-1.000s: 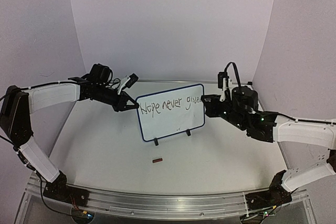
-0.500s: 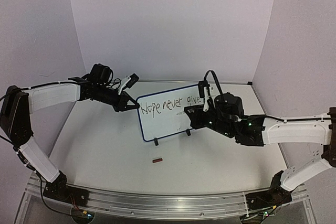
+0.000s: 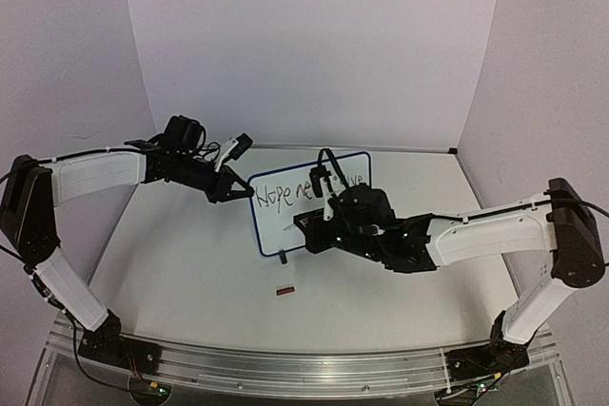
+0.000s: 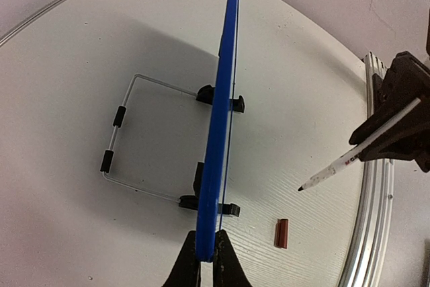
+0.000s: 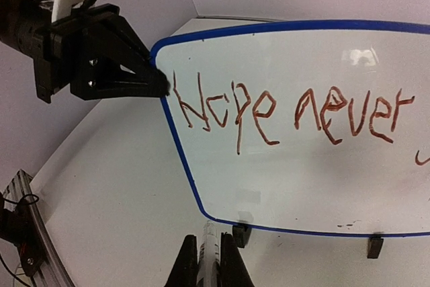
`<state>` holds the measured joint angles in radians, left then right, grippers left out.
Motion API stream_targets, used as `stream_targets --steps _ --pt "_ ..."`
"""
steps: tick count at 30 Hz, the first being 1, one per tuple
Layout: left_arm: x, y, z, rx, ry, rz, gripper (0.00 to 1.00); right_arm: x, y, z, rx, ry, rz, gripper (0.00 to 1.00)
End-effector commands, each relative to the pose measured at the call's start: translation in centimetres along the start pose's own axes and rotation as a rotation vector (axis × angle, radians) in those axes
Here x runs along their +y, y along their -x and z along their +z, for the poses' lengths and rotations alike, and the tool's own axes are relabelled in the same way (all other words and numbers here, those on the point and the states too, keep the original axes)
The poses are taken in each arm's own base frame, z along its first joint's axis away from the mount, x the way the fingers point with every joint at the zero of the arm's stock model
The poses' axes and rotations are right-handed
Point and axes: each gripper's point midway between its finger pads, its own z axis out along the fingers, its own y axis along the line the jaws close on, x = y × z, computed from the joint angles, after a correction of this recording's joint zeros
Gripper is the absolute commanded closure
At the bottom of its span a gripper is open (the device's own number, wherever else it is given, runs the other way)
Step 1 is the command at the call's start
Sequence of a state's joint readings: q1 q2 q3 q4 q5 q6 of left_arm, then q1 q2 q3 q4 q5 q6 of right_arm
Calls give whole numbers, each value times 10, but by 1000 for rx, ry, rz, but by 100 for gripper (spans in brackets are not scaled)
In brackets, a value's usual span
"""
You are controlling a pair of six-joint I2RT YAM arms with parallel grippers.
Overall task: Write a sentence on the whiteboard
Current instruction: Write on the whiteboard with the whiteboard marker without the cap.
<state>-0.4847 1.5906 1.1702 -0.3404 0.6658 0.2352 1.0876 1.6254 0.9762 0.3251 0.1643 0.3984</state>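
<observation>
Since a second ago my right arm has swung from the whiteboard's [image 3: 278, 227] right end across its front. The right claw [image 3: 306, 233] now sits before the lower middle of the board and hides part of the sentence [image 3: 274, 195] from the top camera. The left arm and the board have not moved.

The board stands upright on the bench [image 3: 190, 263] on its black feet. Its long axis runs left to right and its written face is turned toward the arm bases. The sentence runs along that axis near the top edge. From the right wrist I read "Hope never" [image 5: 269, 115] in reddish ink, with one further stroke at the picture's right edge.

The left claw [image 3: 245, 190] is clenched on the blue frame at the board's left end. The right claw grasps a marker [image 4: 356, 154], its tip well off the board's face. A small reddish-brown piece [image 3: 284, 290] lies on the bench in front.
</observation>
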Motion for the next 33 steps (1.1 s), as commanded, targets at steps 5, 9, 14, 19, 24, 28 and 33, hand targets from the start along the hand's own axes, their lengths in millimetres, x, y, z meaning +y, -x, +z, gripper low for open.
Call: stream_targets --steps 5,9,14,19,24,28,33 --pt "6 -9 0 46 56 25 100 28 23 30 -62 63 -30 100" --pt "7 -10 0 49 58 24 100 31 20 45 -57 61 -50 100" --pt "7 -10 0 50 59 24 100 30 14 57 -43 42 -68 100" --pt "7 -10 0 50 58 24 100 26 6 66 -26 18 -78 100" --pt "7 -10 1 51 56 22 100 21 0 72 -19 -7 -82 100" --pt "7 -11 1 52 56 22 100 17 -3 75 -19 -29 -87 100" --pt "7 -10 2 52 54 23 100 14 -6 79 -15 -43 -96 100"
